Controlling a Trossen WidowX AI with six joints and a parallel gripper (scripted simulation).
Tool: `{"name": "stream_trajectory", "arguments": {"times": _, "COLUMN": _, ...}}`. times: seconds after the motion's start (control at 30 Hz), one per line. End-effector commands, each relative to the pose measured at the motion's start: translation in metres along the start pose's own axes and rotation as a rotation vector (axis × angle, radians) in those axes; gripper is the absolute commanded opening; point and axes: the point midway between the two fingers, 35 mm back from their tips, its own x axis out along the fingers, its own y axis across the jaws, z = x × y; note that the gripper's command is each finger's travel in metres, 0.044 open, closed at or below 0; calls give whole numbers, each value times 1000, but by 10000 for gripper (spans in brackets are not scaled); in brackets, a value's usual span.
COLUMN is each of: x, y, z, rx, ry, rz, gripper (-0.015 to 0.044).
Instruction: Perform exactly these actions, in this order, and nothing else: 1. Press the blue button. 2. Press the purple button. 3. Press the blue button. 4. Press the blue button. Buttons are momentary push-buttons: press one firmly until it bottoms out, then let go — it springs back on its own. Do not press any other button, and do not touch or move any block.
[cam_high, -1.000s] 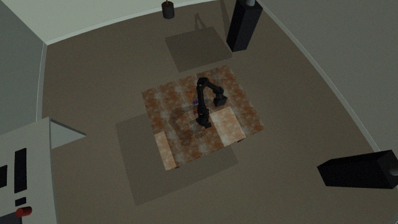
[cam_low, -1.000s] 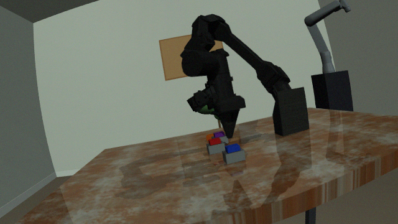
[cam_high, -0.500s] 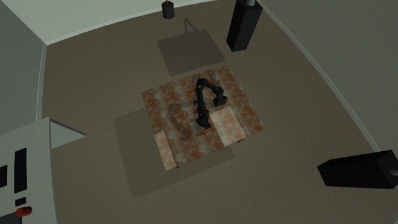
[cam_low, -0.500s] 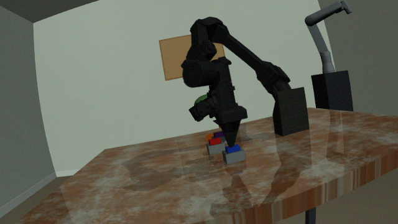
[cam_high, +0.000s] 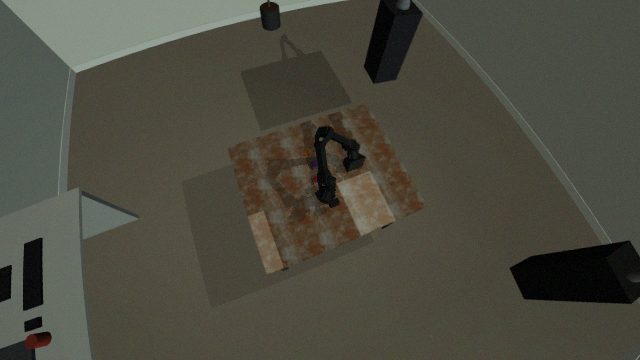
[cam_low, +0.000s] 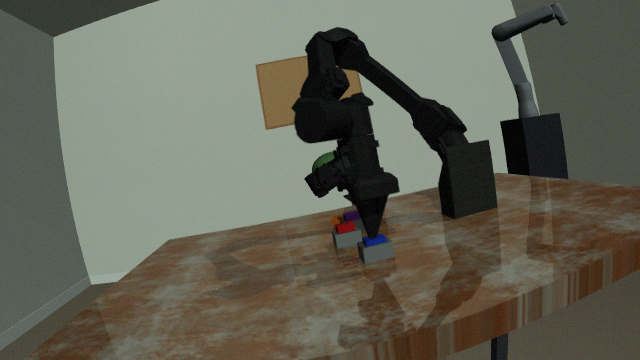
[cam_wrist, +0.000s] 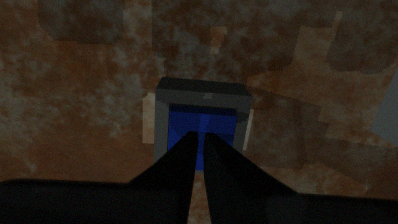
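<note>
The blue button (cam_low: 381, 240) (cam_wrist: 202, 120) is a blue cap in a grey housing, the closest button in the exterior view. My gripper (cam_low: 373, 236) (cam_wrist: 199, 140) is shut and empty and points down. Its tips are right at the blue cap and look to touch it; how far the cap is pushed down I cannot tell. The purple button (cam_high: 314, 164) (cam_low: 351, 216) is farther back, partly behind the gripper in the exterior view. In the top view the arm hides the blue button.
A red button (cam_high: 316, 179) (cam_low: 346, 228) in a grey housing stands close beside the blue one. An orange object (cam_high: 306, 153) (cam_low: 335, 220) is behind it, near the purple button. A grey housing (cam_wrist: 390, 115) cuts into the right edge of the wrist view.
</note>
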Motion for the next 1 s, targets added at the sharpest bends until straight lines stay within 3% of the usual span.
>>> {"name": "stream_trajectory", "arguments": {"times": 0.0, "x": 2, "y": 0, "z": -1, "rx": -7, "ry": 2, "rz": -6, "gripper": 20}}
{"name": "stream_trajectory", "arguments": {"times": 0.23, "x": 2, "y": 0, "z": -1, "rx": -7, "ry": 2, "rz": -6, "gripper": 20}}
{"name": "stream_trajectory", "arguments": {"times": 0.4, "x": -31, "y": 0, "z": -1, "rx": -7, "ry": 2, "rz": -4, "gripper": 20}}
{"name": "stream_trajectory", "arguments": {"times": 0.97, "x": -14, "y": 0, "z": -1, "rx": -7, "ry": 2, "rz": -4, "gripper": 20}}
